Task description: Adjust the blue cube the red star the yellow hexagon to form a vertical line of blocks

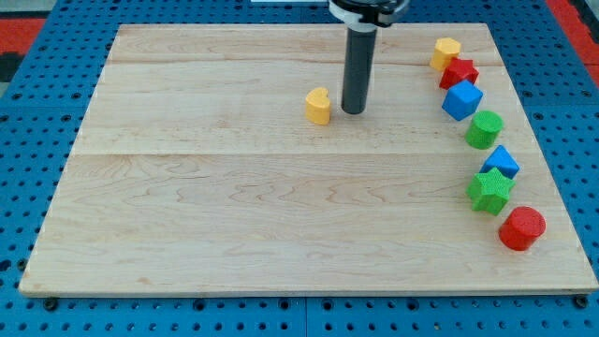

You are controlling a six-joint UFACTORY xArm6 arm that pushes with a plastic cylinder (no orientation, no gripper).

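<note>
The yellow hexagon (445, 52) sits at the view's top right of the wooden board (234, 206). The red star (459, 72) touches it just below. The blue cube (461, 99) lies directly under the red star. These three run downward in a slightly slanted line. My tip (353, 110) rests on the board near the top centre, far to the left of those blocks. It stands just right of a yellow heart-shaped block (318, 106), with a small gap between them.
Below the blue cube along the right side lie a green cylinder (485, 129), a small blue block (502, 162), a green star (489, 190) and a red cylinder (521, 228). A blue pegboard (37, 131) surrounds the board.
</note>
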